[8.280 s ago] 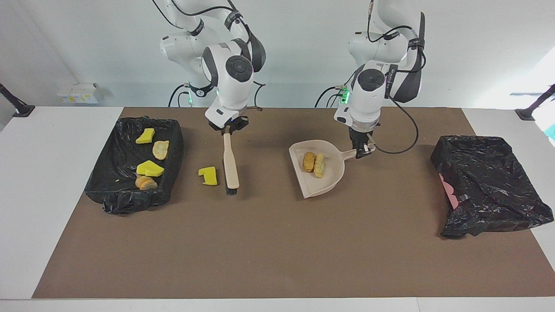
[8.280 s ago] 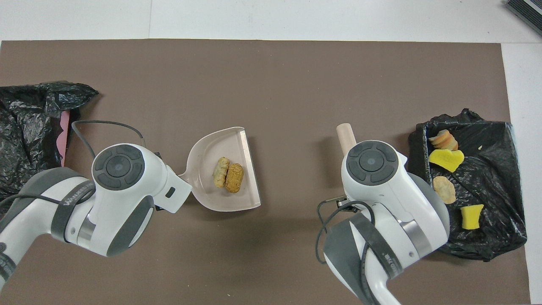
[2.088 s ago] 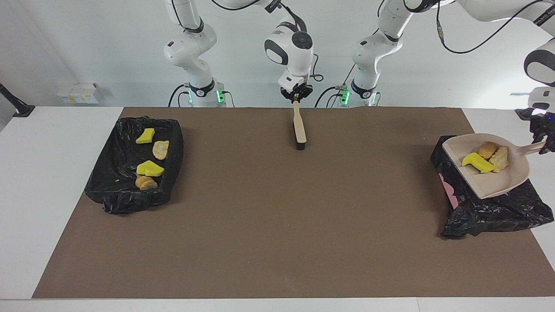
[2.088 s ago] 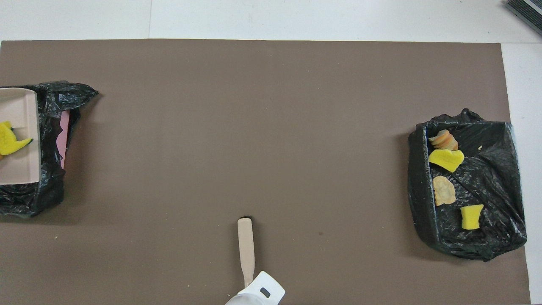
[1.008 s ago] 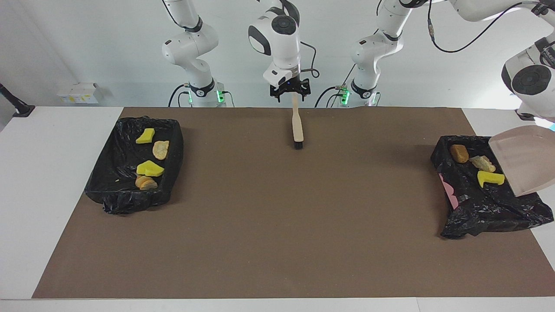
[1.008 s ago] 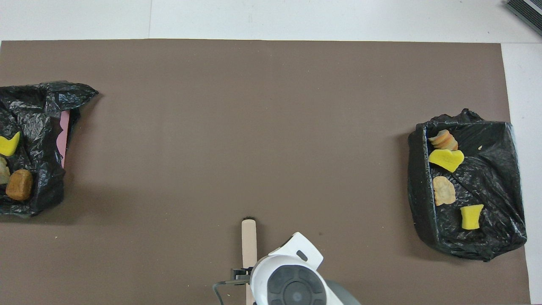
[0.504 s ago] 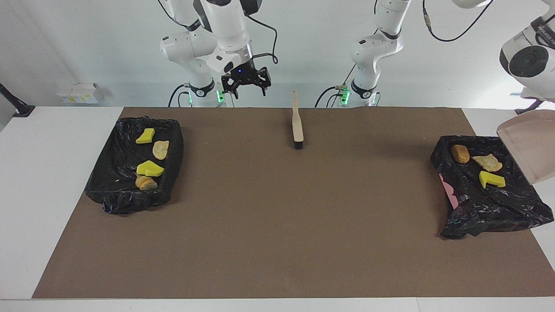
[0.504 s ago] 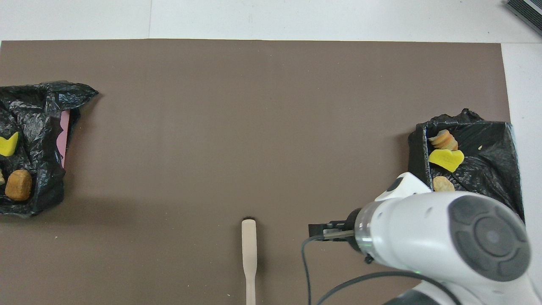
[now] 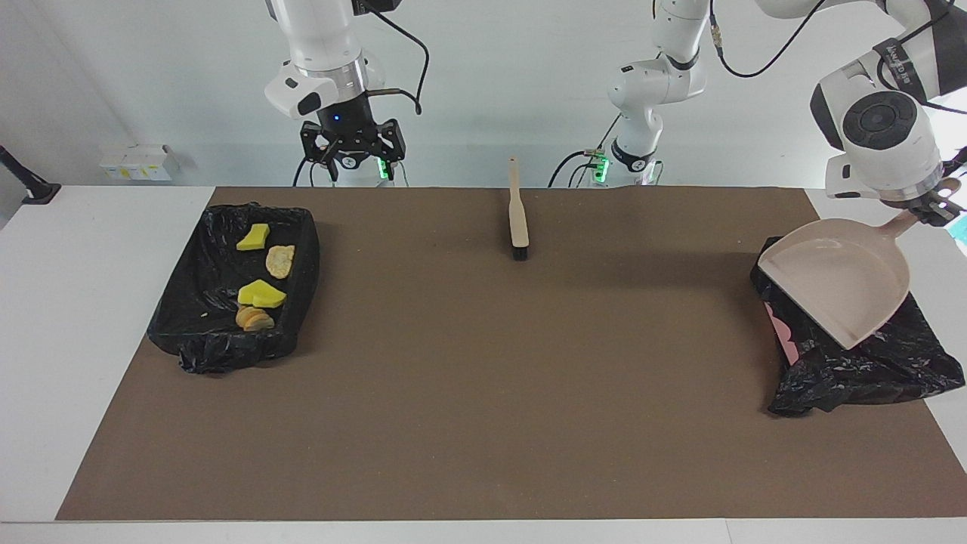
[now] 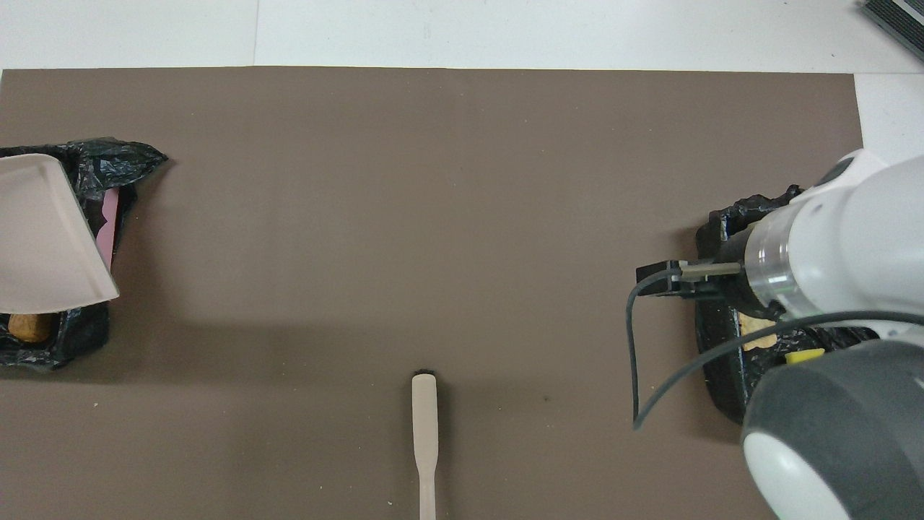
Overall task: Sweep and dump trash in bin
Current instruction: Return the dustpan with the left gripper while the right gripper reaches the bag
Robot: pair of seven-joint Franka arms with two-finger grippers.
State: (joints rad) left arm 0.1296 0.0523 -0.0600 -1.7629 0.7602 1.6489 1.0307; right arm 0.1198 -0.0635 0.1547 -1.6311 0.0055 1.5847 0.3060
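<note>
Left gripper (image 9: 931, 209) clamps the beige plastic dustpan (image 9: 838, 281) handle — trash apparently hidden beneath; right gripper (image 9: 350, 153) — jaws apart, empty.

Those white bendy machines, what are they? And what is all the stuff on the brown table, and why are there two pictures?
They are two robot arms, each ending in a two-fingered gripper, a bit like a hand. One picture looks at them from across the table. The other looks down from above them.

The left gripper is shut on the handle of a beige plastic dustpan, holding it tilted over a black-bagged bin. The pan looks empty, and the view from above shows a brown bread-like lump in that bin.

The right gripper hangs open in the air, holding nothing.

A beige long-handled brush lies on the brown mat between the arms. At the right arm's end, a second black-bagged bin holds yellow sponge chunks and tan bread-like lumps.
</note>
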